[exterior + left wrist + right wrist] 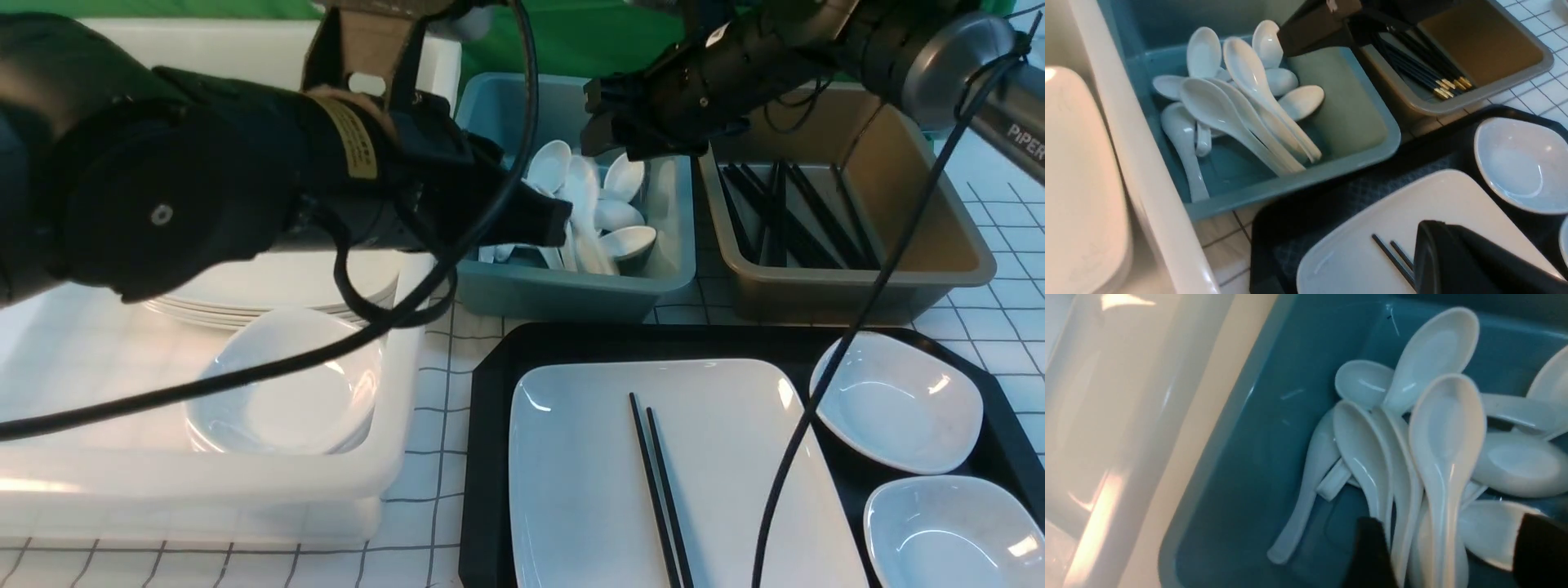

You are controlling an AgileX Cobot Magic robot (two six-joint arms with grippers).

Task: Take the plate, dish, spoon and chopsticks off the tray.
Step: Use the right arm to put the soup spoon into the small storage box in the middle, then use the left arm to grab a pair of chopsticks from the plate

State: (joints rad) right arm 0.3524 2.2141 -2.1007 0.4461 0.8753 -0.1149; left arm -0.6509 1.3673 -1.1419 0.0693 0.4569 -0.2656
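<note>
Front view: plate [588,490] flat on the tray [490,457], chopsticks [653,486] lying across it, two small dishes [898,400] beside it on the tray. The left pincer [543,220], shut and empty, hung at the blue tub [571,286]; right pincer [602,121] above that tub.

Left wrist view: gold-tipped sticks [1449,83] in the brown tub [1494,45], tips not seen in front view.

Right wrist view alone showed its fingers [1372,555] spread wide, gripping nothing; spoon [1447,428] lay atop the pile in the tub.

Judged: chopsticks light, thin, apt to roll on glaze, pinch both mid-length. Plate heavy, slick, breakable; take by the rim
</note>
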